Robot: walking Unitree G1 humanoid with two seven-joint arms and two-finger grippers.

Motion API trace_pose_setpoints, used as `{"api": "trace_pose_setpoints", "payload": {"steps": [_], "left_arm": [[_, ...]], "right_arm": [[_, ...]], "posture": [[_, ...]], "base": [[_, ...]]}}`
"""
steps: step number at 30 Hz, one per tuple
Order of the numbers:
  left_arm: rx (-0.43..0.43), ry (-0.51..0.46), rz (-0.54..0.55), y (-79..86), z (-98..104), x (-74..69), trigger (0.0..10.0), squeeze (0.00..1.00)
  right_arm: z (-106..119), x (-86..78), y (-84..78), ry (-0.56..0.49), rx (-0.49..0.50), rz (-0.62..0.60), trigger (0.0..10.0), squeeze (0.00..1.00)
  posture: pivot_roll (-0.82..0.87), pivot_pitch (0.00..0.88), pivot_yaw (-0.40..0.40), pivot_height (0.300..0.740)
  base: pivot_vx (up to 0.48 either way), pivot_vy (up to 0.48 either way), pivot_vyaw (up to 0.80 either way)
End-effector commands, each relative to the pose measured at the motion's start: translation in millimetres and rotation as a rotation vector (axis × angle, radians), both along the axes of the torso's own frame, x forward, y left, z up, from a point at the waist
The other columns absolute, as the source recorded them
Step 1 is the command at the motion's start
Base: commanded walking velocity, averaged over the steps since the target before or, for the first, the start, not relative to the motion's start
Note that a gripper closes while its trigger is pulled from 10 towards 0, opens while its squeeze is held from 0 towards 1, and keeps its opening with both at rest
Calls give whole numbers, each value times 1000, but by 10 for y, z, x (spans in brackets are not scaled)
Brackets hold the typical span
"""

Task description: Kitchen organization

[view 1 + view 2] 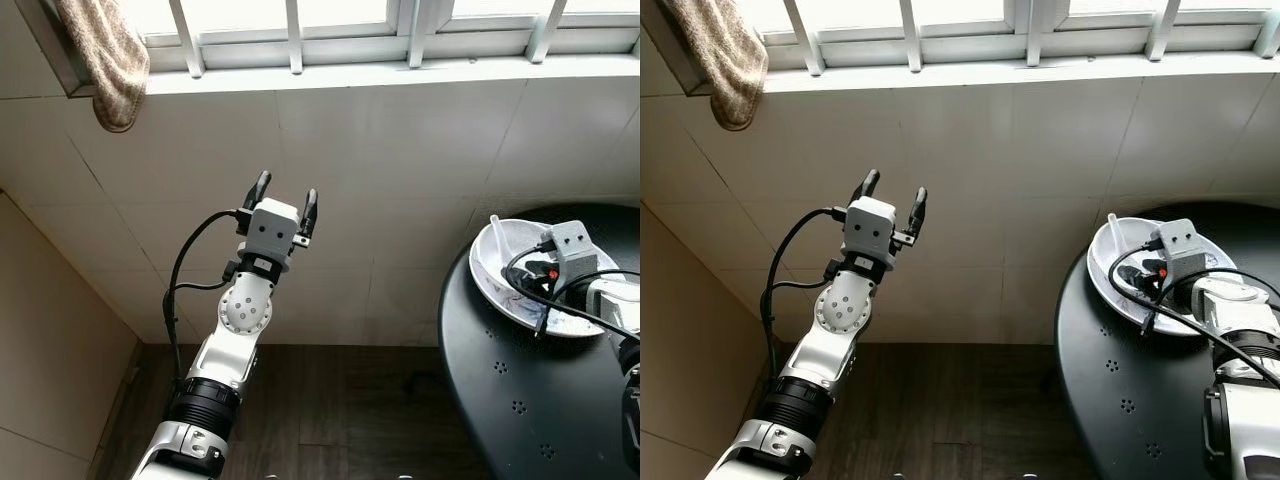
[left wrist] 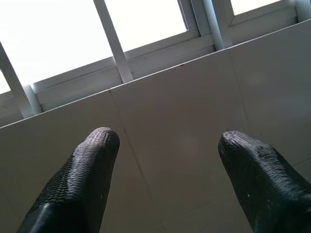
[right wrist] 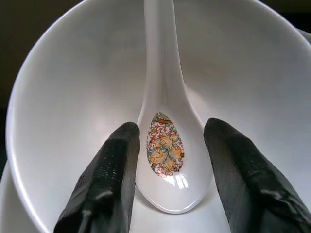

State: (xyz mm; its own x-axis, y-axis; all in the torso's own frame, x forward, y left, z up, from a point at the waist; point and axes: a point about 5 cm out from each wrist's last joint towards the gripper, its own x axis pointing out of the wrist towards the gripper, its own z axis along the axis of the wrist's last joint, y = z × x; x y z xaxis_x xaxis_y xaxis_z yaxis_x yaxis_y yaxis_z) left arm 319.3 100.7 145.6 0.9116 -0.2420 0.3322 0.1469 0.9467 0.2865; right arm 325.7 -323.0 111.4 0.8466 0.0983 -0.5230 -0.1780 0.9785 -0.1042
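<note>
A white bowl sits on the round black table at the right, close to the tiled wall. Inside it lies a white ceramic spoon with a flower pattern in its scoop, its handle pointing toward the wall. My right gripper reaches down into the bowl, and its two fingers press against both sides of the scoop. The spoon still rests on the bowl's bottom. My left gripper is raised in front of the wall at the left, open and holding nothing.
A beige towel hangs from the window ledge at the upper left. White window bars run above the tiled wall. Dark wooden floor lies between my left arm and the table.
</note>
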Motion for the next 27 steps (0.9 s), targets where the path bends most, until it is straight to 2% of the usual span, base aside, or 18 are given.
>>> {"api": "trace_pose_setpoints", "payload": {"steps": [1, 7, 12, 27], "left_arm": [[9, 11, 6, 13, -13, 12, 10000, 0], [11, 12, 4, 6, -13, 15, 10000, 0], [11, 12, 1, -3, -14, 18, 10000, 0], [5, 15, 1, -19, -29, 5, 10000, 0]], "right_arm": [[34, 26, -2, -12, 19, -23, 10000, 0], [136, 133, 109, -42, 7, 29, 10000, 0], [119, 133, 132, -24, 8, 46, 10000, 0], [-11, 23, 43, 66, 3, 15, 10000, 0]], "posture": [[-174, 0, 54, 740], [-174, 0, 59, 740], [-176, 0, 58, 740], [-179, 0, 50, 740]], "base": [[0, 0, 0], [0, 0, 0], [0, 0, 0], [0, 0, 0]]}}
